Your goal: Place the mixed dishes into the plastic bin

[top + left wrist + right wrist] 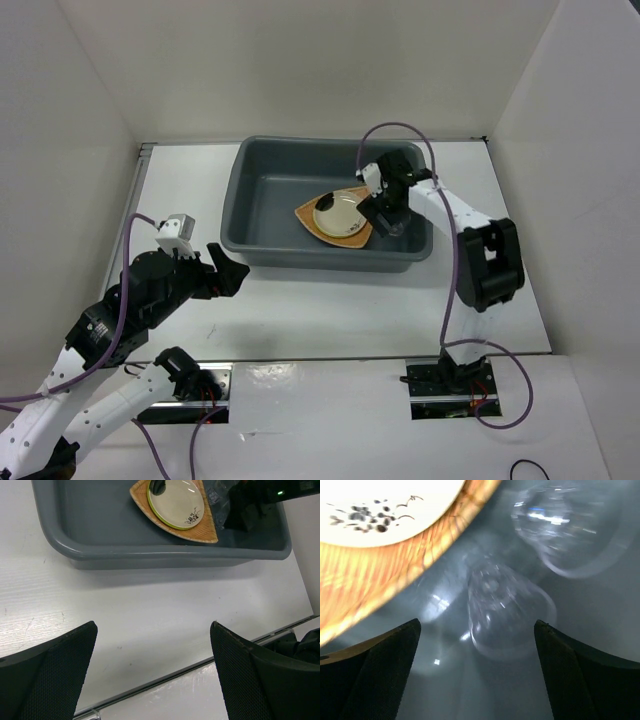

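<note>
Top external view shows the grey plastic bin (300,255) at the far middle of the white table (330,310), with white walls (60,150) close on either side. Inside it, toward the right, lies the tan wooden plate (304,212), carrying the lime-green plate (172,528) and, on top, the cream plate (338,215) with dark marks.

The right gripper (385,222) reaches down into the bin's right end, just beside the stack, its jaws spread wide and clamped on nothing. The right wrist view shows two clear cups on the bin floor: a blurred near cup (505,612) just beyond the fingertips and a far cup (570,525) close to it. The plate edge crowds the left. A purple cable (400,128) arches over the bin's far right corner.

The left gripper (228,270) hangs outside the bin's near left corner, jaws apart and holding nothing, over bare table that runs from the bin's front wall to the near edge.
</note>
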### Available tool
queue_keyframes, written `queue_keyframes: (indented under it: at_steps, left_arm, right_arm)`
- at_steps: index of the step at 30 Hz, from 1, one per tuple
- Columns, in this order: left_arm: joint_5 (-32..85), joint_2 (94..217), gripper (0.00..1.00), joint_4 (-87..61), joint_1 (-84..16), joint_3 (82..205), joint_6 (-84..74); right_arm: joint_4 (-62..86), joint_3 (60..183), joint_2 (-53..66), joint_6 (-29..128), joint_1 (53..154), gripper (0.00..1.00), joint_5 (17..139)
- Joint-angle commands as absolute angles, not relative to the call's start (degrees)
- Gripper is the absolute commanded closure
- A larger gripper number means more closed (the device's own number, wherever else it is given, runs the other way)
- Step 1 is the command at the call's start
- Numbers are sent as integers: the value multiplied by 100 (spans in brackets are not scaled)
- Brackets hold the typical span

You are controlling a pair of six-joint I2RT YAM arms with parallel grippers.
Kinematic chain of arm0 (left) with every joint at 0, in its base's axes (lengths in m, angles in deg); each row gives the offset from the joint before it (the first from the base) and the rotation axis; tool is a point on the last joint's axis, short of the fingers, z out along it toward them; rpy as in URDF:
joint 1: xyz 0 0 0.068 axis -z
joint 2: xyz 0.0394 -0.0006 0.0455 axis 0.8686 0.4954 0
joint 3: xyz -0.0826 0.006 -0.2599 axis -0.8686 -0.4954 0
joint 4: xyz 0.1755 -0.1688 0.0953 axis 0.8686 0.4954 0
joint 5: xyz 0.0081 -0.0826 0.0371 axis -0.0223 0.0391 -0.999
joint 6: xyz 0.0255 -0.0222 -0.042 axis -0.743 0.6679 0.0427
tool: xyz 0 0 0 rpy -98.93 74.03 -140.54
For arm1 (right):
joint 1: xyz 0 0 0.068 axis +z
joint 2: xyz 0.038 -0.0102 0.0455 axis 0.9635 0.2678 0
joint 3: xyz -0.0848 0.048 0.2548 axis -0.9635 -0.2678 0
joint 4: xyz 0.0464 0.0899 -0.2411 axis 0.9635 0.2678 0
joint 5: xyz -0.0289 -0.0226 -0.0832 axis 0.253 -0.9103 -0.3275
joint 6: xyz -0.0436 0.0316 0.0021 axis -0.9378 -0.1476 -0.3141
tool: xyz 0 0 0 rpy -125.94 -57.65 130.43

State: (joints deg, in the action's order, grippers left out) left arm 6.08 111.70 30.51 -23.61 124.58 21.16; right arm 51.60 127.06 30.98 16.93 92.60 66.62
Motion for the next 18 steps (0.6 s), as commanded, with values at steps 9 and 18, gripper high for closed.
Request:
queue_keyframes:
  at_steps: [9, 18]
  left_arm:
    - [480, 11104, 0, 2854, -2330, 12432, 2138]
    - [541, 10937, 0, 2802, -2330, 12432, 2138]
  right_arm:
    - [5392, 11486, -963, 2333, 8880, 2, 6311]
    - [5737, 10920, -2643, 2623, 7449, 2, 6989]
